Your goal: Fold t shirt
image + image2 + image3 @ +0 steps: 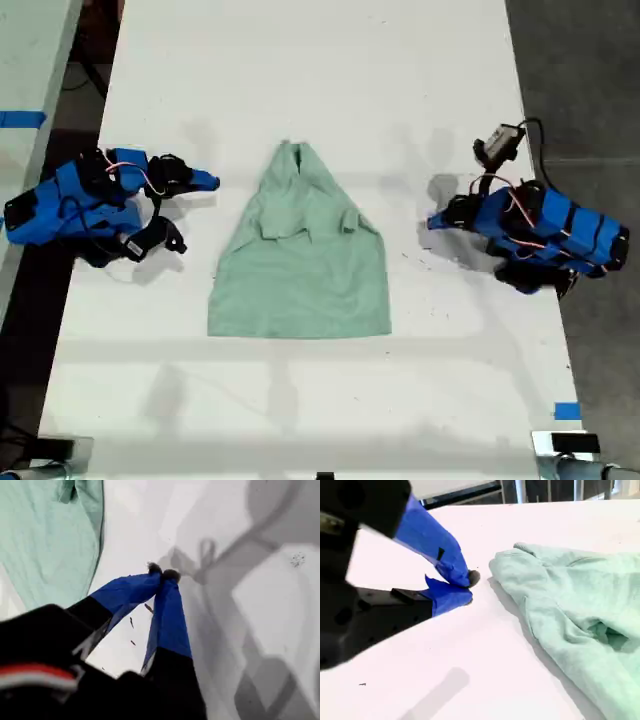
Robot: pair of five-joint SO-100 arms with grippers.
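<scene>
The pale mint-green t shirt [300, 255] lies rumpled on the white table [300, 60], narrow end toward the exterior view's top, sleeves folded inward. My first gripper [432, 222] rests at the exterior view's right, apart from the shirt, shut with nothing between its blue fingertips [155, 577]; the first wrist view shows a shirt [45, 540] edge beyond my first gripper [162, 572]. My second gripper [210, 182] sits at the exterior view's left, shut and empty. In the second wrist view, my second gripper [466, 587] is a short way from the shirt's [570, 605] narrow end.
A small black-and-white box [500, 143] with a cable lies behind the first arm. Blue tape [567, 410] marks the table near the exterior view's lower right corner. Dark floor borders the table on both sides.
</scene>
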